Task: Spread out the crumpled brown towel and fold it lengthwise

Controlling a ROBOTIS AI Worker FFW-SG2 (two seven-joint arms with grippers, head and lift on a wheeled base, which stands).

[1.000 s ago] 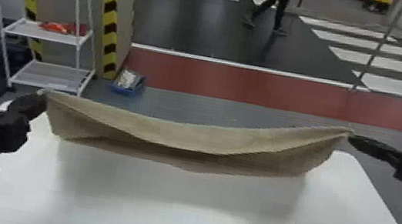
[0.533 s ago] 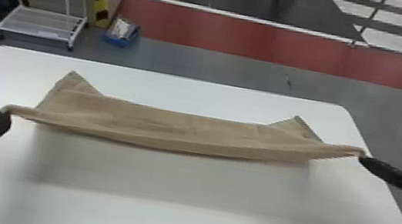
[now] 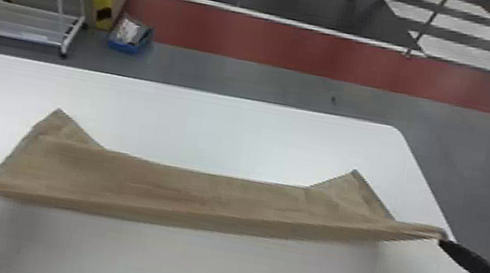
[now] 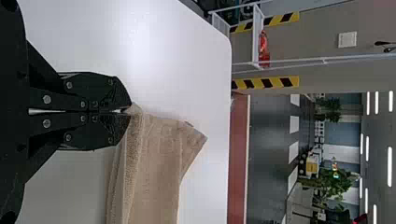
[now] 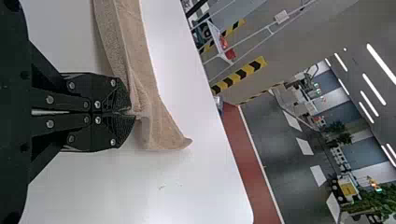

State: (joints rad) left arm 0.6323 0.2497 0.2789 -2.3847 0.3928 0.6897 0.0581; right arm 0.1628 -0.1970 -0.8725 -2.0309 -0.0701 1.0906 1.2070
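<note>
Brown towel (image 3: 201,193) is over the white table (image 3: 212,126), w/ its near edge strung left to right btwn the 2 grippers. Left gripper (image 4: 126,112) is closed on the near left corner, pads pressed tog. on a small pinch; right gripper (image 5: 129,113) has the near right corner the same way. Corner grips make sense: pulling them apart keeps the near edge taut & nearly straight, prob. to get creases out b4 any fold.

Near edge looks held up off the table, b/c there's a soft shadow on the near side under it. Far part seems to rest on the tabletop, so friction there can hold it while the arms draw the near edge back. Far left corner (image 3: 57,119) and far right corner (image 3: 353,180) poke out farther than the middle of the far edge, which bows toward the near side; so not a flat rectangle yet.

My read: spreading step, approx. midway; lengthwise fold not done. Next prob. needs a lift clear of the table, both grippers still holding the corners. Risks: near edge curls under, as it looks rolled/doubled now; a tiny pinch slips; uneven pull skews the cloth. Thick, limp fabric, so it'll prob. drape easily but wrinkle w/ any slack.
</note>
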